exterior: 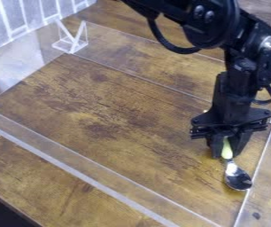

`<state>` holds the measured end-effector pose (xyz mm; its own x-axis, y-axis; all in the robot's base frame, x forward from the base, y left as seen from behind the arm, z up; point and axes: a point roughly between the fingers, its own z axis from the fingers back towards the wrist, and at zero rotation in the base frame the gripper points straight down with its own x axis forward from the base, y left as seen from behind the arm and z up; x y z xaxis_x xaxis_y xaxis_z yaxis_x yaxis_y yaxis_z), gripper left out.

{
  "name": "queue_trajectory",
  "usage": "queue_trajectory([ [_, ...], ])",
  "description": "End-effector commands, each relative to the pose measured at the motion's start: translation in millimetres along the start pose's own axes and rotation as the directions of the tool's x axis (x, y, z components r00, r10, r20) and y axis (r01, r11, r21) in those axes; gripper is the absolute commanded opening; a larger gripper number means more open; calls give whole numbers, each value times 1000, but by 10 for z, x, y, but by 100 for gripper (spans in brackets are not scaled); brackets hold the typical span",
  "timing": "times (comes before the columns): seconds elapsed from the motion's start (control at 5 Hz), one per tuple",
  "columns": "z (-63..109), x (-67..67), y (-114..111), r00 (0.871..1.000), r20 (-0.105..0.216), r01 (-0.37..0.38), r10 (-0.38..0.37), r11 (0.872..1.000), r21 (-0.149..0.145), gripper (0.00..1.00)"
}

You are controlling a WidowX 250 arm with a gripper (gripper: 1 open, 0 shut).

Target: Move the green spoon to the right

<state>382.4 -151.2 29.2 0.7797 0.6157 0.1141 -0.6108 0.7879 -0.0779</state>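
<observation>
Desk (114,124) spreads beneath the pincer (229,146), its bare wood reaching well out to one side. A white rack (18,19) stands at the far corner, well apart from the pincer. The pincer is closed on the spoon (236,178), the green handle between its fingers, the silver bowl sticking out just beside them.

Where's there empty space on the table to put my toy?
The wide bare wood left of the end effector, inside the clear strips. It's crowded at the right, where the end effector grips the green spoon.
</observation>
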Motion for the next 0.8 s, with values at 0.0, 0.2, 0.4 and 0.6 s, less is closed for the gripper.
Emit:
queue_trajectory([
  [0.0, 97, 11, -87, 1000, 1, 26, -26, 999, -22, 0],
  [0.2, 82, 64, -95, 999, -21, 34, -34, 999, -27, 0],
  [0.4, 103, 124, -62, 999, -39, -11, 9, 1000, -27, 0],
  [0.6, 116, 173, -30, 997, -53, -55, 54, 998, -20, 0],
])
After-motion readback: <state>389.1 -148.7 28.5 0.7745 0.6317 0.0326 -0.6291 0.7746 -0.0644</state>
